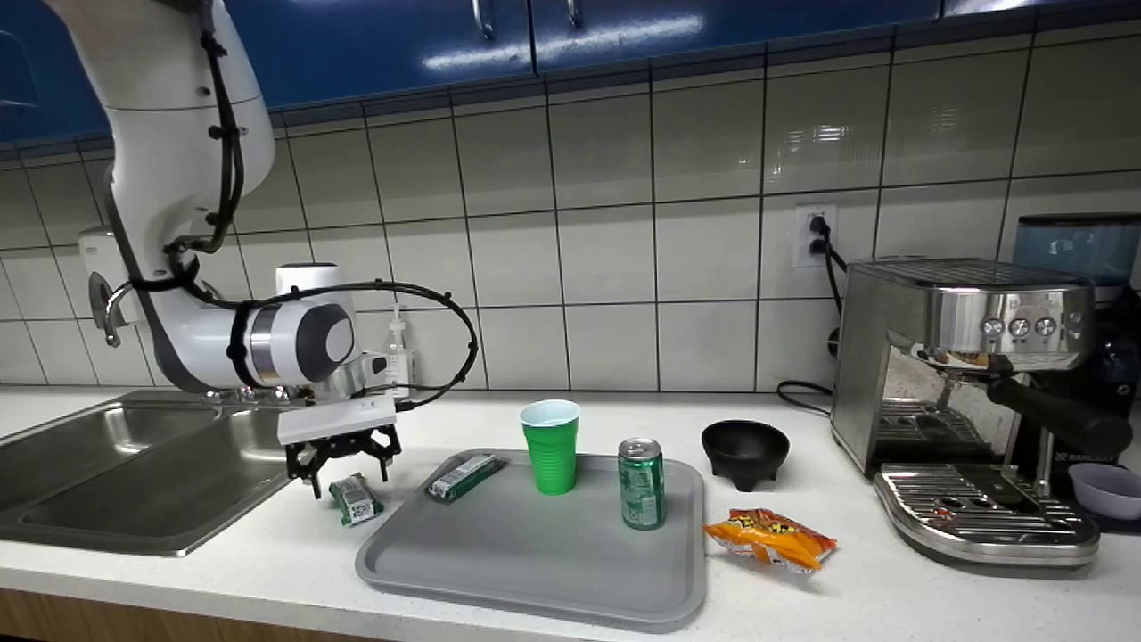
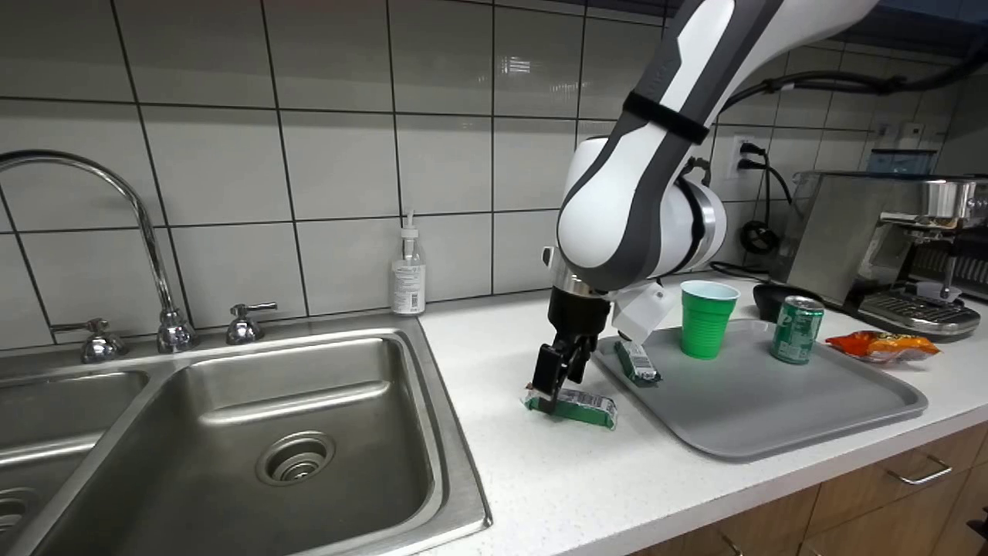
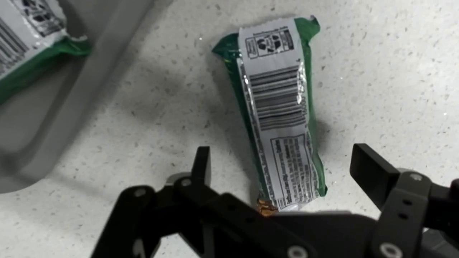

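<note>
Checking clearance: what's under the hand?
A green-wrapped bar, lying on the counter. In the wrist view it shows in the gap of the open hand. Covered: its underside and the counter beneath; the hand may hide its near tip.

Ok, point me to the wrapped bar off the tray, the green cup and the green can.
Wrapped bar point(image 3: 279, 103): wrist view, on its barcode.
Green cup point(image 1: 553, 453): in an exterior view, on its outer wall.
Green can point(image 2: 796, 332): in an exterior view, on its side.

Black bowl point(image 1: 745, 450) near the silver coffee machine point(image 1: 967, 406).
</note>
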`<control>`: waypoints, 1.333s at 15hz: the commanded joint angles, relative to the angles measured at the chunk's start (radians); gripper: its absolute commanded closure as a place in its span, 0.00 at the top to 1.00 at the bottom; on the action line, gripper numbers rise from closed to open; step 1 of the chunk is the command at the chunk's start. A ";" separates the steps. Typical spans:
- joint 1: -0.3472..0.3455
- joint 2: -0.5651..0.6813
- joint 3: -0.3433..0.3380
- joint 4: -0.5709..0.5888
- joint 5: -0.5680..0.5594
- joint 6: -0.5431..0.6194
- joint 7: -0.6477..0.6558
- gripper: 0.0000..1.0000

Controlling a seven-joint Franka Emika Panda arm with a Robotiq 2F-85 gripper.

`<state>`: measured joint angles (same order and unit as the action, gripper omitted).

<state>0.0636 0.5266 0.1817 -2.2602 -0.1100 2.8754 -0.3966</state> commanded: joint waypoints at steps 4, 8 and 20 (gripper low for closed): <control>-0.030 0.010 0.026 0.033 -0.027 -0.049 -0.034 1.00; -0.027 0.013 0.023 0.037 -0.029 -0.053 -0.034 1.00; -0.025 0.029 0.022 0.050 -0.031 -0.054 -0.032 0.34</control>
<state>0.0635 0.5514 0.1845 -2.2315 -0.1173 2.8537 -0.4146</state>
